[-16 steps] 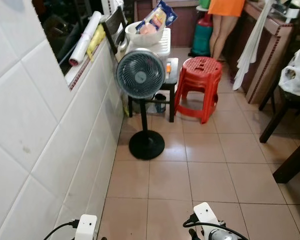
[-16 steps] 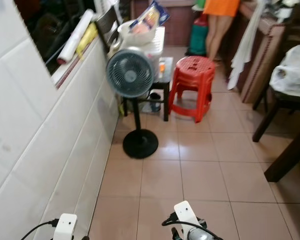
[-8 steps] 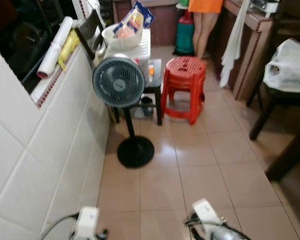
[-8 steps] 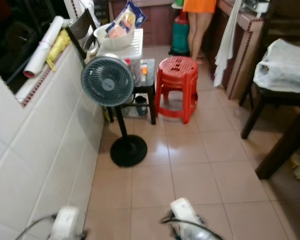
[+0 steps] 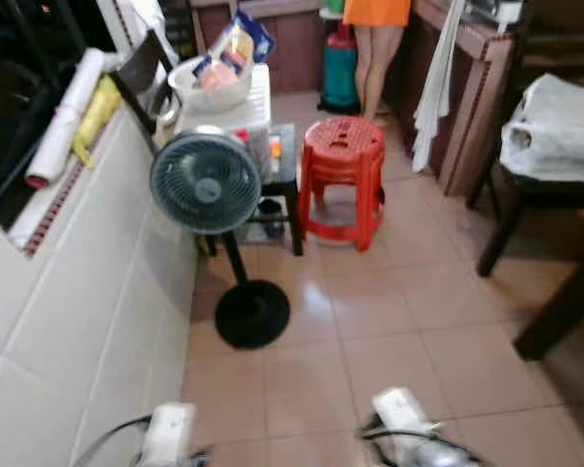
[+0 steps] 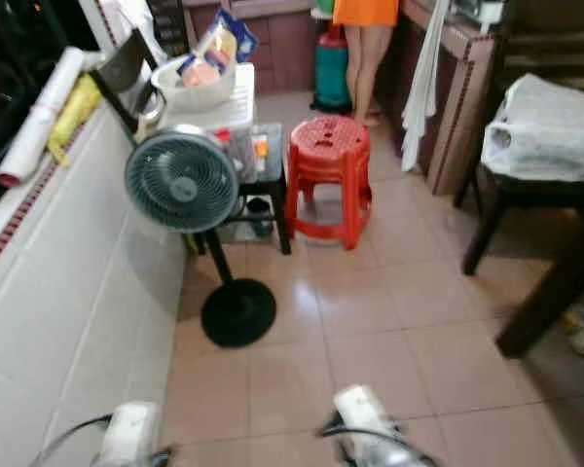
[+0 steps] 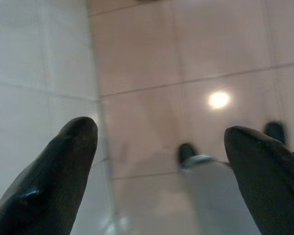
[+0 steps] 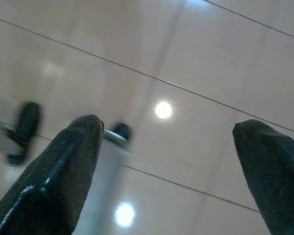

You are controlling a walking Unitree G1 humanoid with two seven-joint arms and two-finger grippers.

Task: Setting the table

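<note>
white bowl (image 5: 212, 88) holds snack packets (image 5: 236, 44); both grippers spread, empty.

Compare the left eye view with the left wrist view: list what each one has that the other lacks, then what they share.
The left eye view alone has the standing fan, the red stool, a white bowl of packets on a small table, a white bag on a dark chair, and a person's legs at the far end. The left wrist view alone has the left pincer up close, its two black fingers spread wide apart with nothing between them. Both share the pinkish tiled floor and the white tiled wall on the robot's left.
</note>
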